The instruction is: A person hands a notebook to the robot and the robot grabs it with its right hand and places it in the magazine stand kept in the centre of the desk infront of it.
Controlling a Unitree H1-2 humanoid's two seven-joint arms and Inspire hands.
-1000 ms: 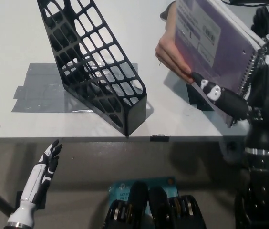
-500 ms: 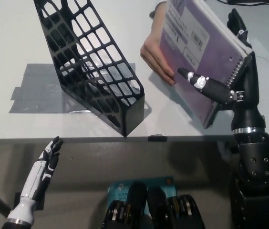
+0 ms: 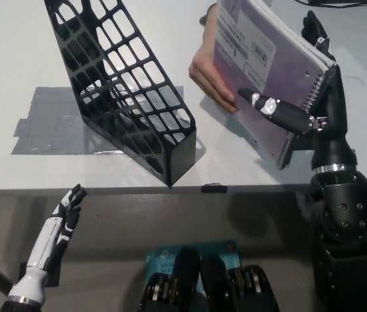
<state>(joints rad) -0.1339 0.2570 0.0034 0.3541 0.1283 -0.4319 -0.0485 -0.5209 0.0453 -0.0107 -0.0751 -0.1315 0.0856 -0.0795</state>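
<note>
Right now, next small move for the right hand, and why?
Probably close the fingers on the notebook before the person's hand lets go: the right hand is around the notebook but still nearly open, which the person also holds. The magazine stand stands apart. The left hand rests low.

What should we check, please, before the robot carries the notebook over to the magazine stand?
1. Right hand closed on the notebook, digit across the cover, others still stretched out behind the spiral edge: not yet.
2. Person's hand off the notebook: not ok, it is on the left edge.
3. Magazine stand upright on the desk, standing on grey tape: ok.
4. Stand free of contents: ok through the lattice; the solid base cannot tell.
5. Space between notebook and stand free: ok apart from the person's hand.
6. Left hand low before the desk edge, open, away from the route: ok.
</note>
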